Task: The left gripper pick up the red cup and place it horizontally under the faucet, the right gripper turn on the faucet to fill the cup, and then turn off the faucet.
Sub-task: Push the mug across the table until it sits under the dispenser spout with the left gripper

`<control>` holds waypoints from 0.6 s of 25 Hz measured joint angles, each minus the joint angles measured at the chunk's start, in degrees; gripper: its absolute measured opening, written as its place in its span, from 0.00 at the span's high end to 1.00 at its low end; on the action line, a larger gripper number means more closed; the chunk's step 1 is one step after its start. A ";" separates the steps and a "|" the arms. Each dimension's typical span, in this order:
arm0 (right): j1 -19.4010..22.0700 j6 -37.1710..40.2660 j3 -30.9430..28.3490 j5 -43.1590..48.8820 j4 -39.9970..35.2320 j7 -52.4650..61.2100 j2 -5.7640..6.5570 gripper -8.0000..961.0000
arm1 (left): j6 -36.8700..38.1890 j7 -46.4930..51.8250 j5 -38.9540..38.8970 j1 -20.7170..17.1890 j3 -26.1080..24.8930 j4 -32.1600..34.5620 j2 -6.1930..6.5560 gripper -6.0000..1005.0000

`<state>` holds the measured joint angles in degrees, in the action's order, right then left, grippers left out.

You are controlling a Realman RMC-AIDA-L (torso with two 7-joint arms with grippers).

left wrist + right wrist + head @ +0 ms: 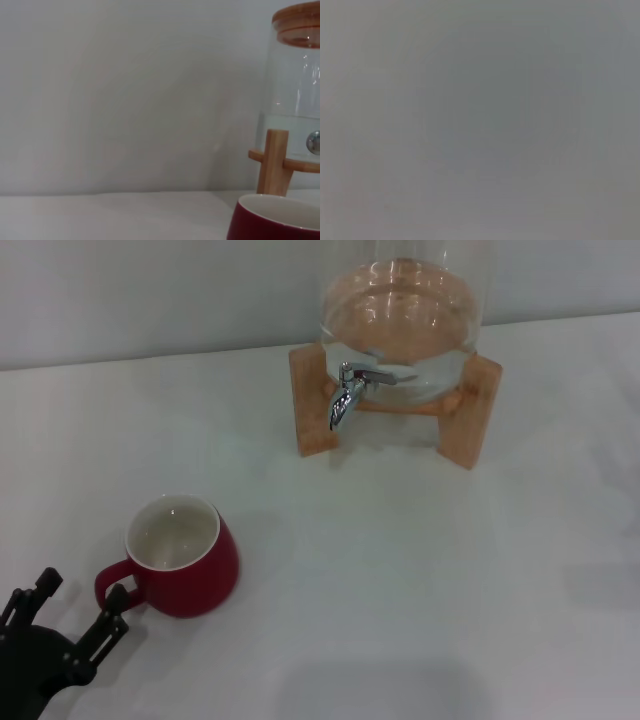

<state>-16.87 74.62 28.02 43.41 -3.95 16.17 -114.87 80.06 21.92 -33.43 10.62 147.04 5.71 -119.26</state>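
Two containers stood on the white table (420, 570). Near the robot's left, the red cup (185, 555) sat upright, its white inside looking empty and its small loop handle turned toward the lower left corner of the head view. Farther back stood a glass jar (405, 310) in a wooden stand (312, 400), holding clear water in its lower part. From the left wrist view, the jar's wooden lid (298, 22) could be seen closed on top, with the cup's rim low in front of the stand. The faucet (350, 390), a small chrome tap, stuck out from the front of the jar between the legs of the stand, its spout pointing down over bare table and its lever lying sideways. The cup was well apart from the faucet.

The left gripper (60, 610) reached in low from the bottom left corner, its two black fingers spread apart, one fingertip just beside the cup's handle without gripping it. The right gripper was nowhere in sight, and its wrist camera showed only plain grey.
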 joint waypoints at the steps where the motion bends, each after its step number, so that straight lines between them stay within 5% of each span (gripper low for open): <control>1: 0.00 0.00 0.00 0.00 -0.01 0.00 0.00 0.09 | -0.06 0.00 0.03 0.04 0.00 0.00 0.00 0.14; 15: 0.06 -0.12 -0.01 0.00 -0.70 0.00 0.00 0.09 | -0.84 0.11 0.22 0.35 0.00 0.00 -0.08 0.14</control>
<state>-16.80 74.50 28.01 43.41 -4.66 16.17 -114.87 79.21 22.03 -33.20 10.96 147.04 5.71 -119.35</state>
